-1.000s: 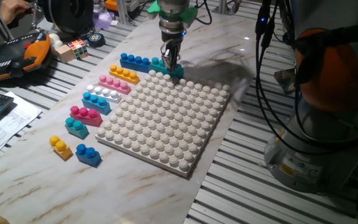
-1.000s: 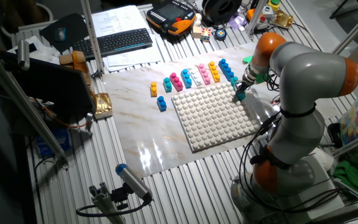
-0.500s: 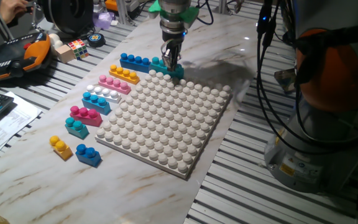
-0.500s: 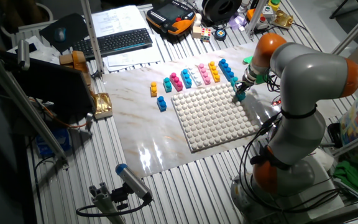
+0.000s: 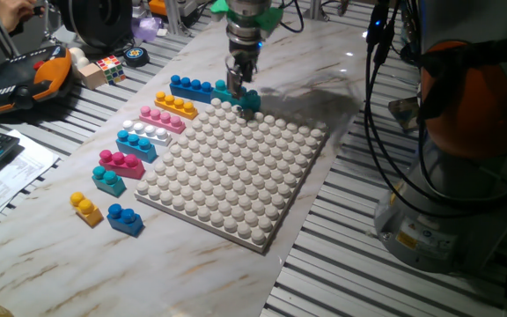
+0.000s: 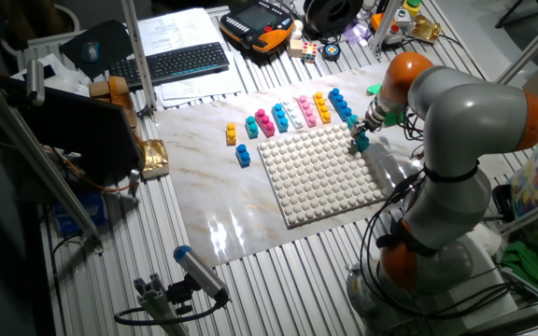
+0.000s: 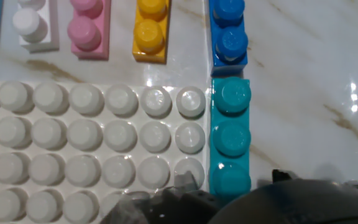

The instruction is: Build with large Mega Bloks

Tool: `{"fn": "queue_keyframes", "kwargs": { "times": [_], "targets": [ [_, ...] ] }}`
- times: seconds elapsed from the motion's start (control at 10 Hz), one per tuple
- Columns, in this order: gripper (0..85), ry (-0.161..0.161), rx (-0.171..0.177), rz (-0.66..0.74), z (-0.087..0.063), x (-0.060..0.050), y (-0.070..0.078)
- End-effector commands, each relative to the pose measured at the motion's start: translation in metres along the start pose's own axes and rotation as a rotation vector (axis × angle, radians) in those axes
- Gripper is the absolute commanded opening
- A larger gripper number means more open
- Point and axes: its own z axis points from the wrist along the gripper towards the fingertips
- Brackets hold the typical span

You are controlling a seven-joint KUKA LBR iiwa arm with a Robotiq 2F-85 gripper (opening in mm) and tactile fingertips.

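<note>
A teal four-stud Mega Blok (image 5: 247,99) lies on the marble table against the far corner of the white studded baseplate (image 5: 236,167), in line with a blue brick (image 5: 191,86). My gripper (image 5: 239,84) hangs just above the teal brick's end, fingers apart, holding nothing. In the hand view the teal brick (image 7: 230,134) lies flat beside the baseplate (image 7: 92,143), and the blurred fingers (image 7: 166,202) straddle its near end. The other fixed view shows the gripper (image 6: 363,133) over the teal brick (image 6: 361,143).
Loose bricks line the baseplate's left side: orange-yellow (image 5: 176,105), pink (image 5: 162,117), white (image 5: 146,131), magenta (image 5: 121,162), and small yellow (image 5: 85,208) and blue (image 5: 125,218) ones. A puzzle cube (image 5: 110,67) and a pendant stand further left. The robot base stands at the right.
My gripper has risen a little off the teal brick. The teal brick stays where it was beside the baseplate.
</note>
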Motion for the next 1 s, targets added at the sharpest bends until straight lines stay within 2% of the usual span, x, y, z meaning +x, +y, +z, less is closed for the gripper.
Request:
{"fn": "queue_keyframes", "kwargs": {
  "times": [0.0,0.2,0.4,0.6,0.9],
  "targets": [
    [76.3,0.016,0.000,-0.001,-0.006,-0.009,0.000],
    [76.0,0.030,0.005,-0.001,-0.017,-0.035,0.001],
    [74.3,0.036,-0.004,-0.018,-0.017,-0.055,0.001],
    [71.7,0.039,-0.003,-0.040,-0.011,-0.066,0.000],
    [68.0,0.032,-0.015,-0.050,0.003,-0.073,-0.003]
  ]
}}
